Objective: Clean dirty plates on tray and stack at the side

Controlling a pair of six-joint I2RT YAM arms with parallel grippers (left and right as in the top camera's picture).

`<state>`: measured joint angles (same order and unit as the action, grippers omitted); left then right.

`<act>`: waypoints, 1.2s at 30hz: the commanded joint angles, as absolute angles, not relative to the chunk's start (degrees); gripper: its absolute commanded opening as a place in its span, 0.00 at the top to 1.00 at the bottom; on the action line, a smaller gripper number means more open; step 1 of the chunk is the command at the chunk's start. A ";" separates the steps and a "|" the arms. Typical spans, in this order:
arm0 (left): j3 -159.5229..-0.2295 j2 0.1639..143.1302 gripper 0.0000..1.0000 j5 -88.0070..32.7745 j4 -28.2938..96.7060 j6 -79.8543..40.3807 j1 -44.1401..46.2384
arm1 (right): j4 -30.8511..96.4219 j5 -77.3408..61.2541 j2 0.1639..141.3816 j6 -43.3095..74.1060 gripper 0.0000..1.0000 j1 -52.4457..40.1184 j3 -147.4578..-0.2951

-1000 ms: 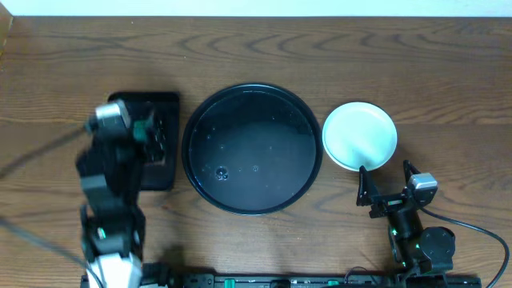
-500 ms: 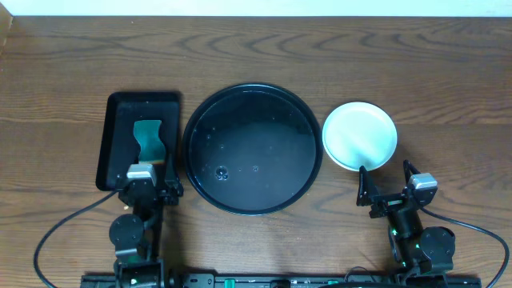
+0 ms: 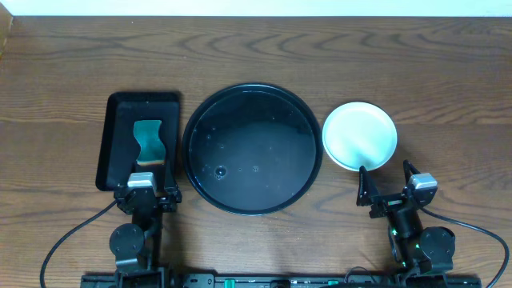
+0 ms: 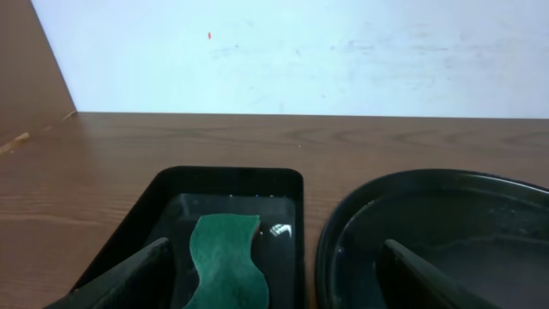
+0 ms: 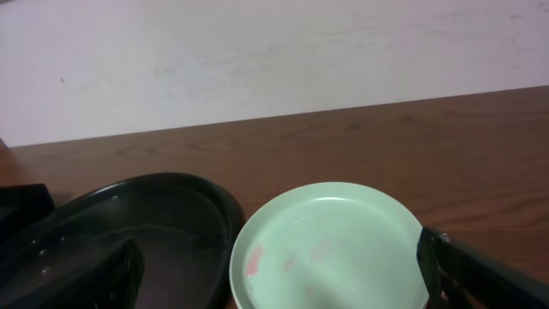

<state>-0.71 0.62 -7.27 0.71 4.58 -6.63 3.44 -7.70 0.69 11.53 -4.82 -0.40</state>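
- Large round black tray (image 3: 252,150) at centre.
- Small round pale plastic plate (image 3: 359,135) just right, smeared red.
- Left gripper (image 3: 146,191), right gripper (image 3: 384,180) at bottom: spread wide, empty.

Pale plate (image 3: 359,135) just beside black tray (image 3: 252,149)

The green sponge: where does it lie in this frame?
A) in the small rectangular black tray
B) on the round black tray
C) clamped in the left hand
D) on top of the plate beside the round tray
A: the green sponge lies inside the rectangular black tray, left of the round black tray, and the left hand stands open and apart from it.
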 commanded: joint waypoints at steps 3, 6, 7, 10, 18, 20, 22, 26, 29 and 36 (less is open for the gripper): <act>-0.23 0.58 0.25 -7.73 3.42 5.52 -6.39 | 3.66 -7.55 0.32 11.94 0.01 -5.34 -0.32; -0.23 1.15 0.25 -7.73 3.42 5.52 -6.39 | 3.66 -7.55 0.32 11.94 0.01 -5.34 -0.32; -0.23 1.37 0.25 -7.73 3.42 5.54 -6.39 | 3.66 -7.55 0.32 11.94 0.01 -5.34 -0.32; -0.23 1.80 0.25 -7.73 3.42 5.52 -6.39 | 3.66 -7.55 0.32 11.94 0.01 -5.34 -0.32; -0.23 2.15 0.25 -7.73 3.42 5.52 -6.39 | 3.66 -7.55 0.32 11.94 0.01 -5.34 -0.32; -0.23 2.15 0.25 -7.73 3.44 5.52 -6.39 | 3.66 -7.55 0.32 11.94 0.01 -5.34 -0.32; -0.23 2.15 0.25 -7.73 3.42 5.52 -6.39 | 3.66 -7.55 0.32 11.94 0.01 -5.34 -0.32; -0.23 2.15 0.25 -7.73 3.42 5.52 -6.39 | 3.66 -7.55 0.32 11.94 0.01 -5.34 -0.32; -0.23 2.15 0.25 -7.73 3.42 5.52 -6.39 | 3.66 -7.55 0.32 11.94 0.01 -5.34 -0.32; -0.23 2.15 0.25 -7.73 3.42 5.54 -6.39 | 3.66 -7.55 0.32 11.94 0.01 -5.34 -0.32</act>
<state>-0.78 2.11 -7.11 0.86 4.78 -6.63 3.42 -7.70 0.69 11.53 -4.82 -0.40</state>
